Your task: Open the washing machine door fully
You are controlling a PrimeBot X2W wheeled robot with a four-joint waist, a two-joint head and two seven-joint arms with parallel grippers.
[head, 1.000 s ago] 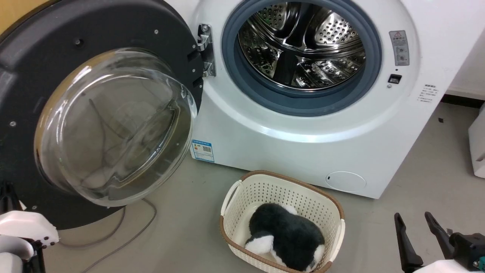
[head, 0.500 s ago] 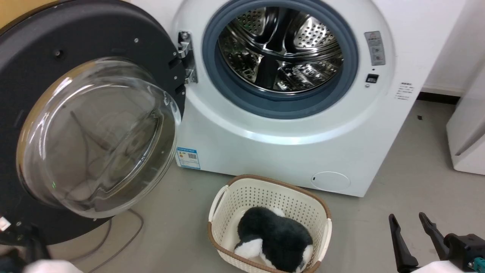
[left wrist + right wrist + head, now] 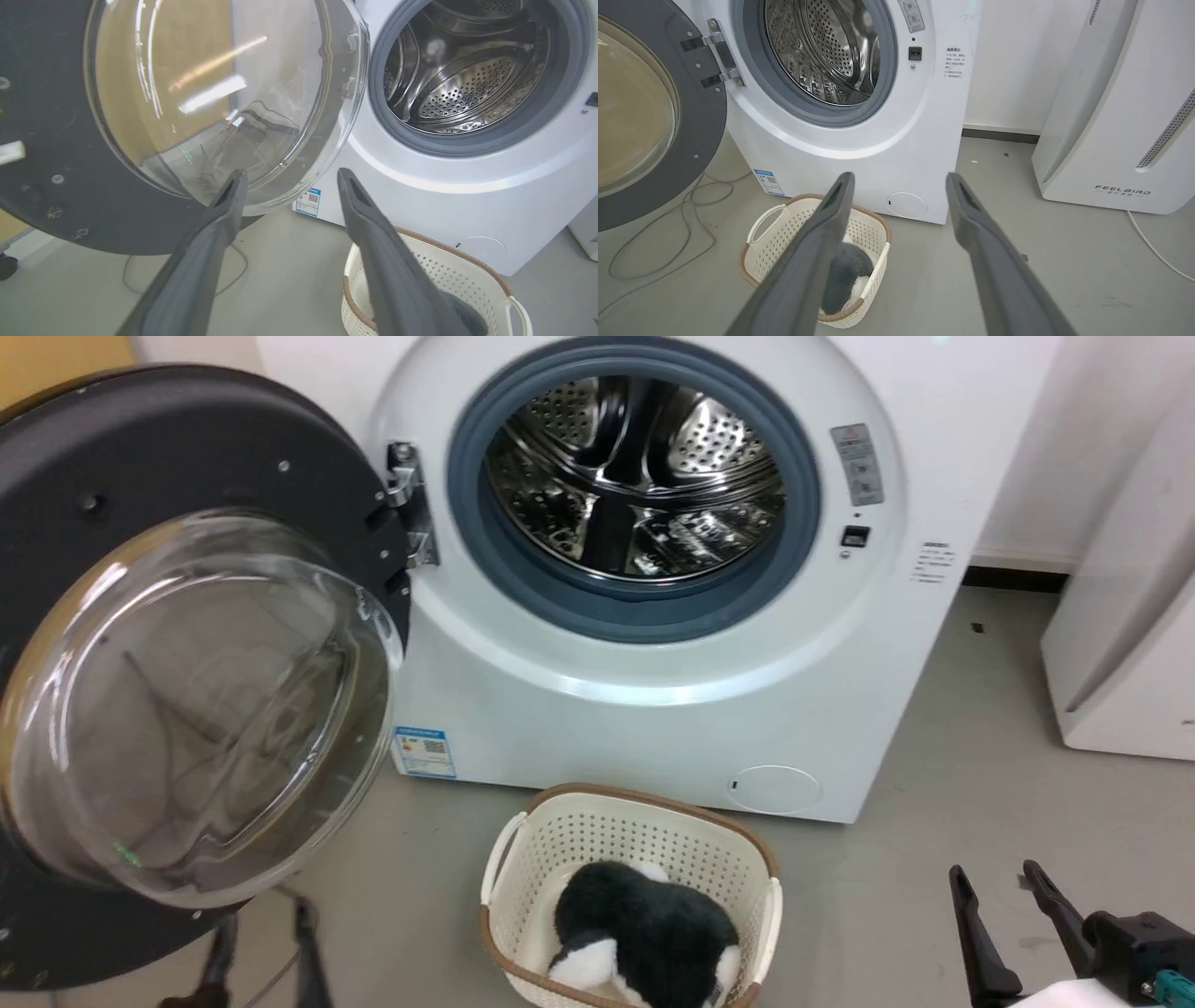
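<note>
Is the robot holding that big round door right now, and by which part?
Nothing is held: the left gripper and right gripper have open, empty jaws; neither grips the washing machine door.

Hinged left of the washing machine (image 3: 653, 728): the washing machine door (image 3: 140, 448); in front, basket (image 3: 635, 831) holding plush toy (image 3: 644, 919); right, FEELBIRD appliance (image 3: 1120, 140).

The washing machine door (image 3: 187, 448) runs past the left edge; blue sticker (image 3: 425, 751) illegible.
</note>
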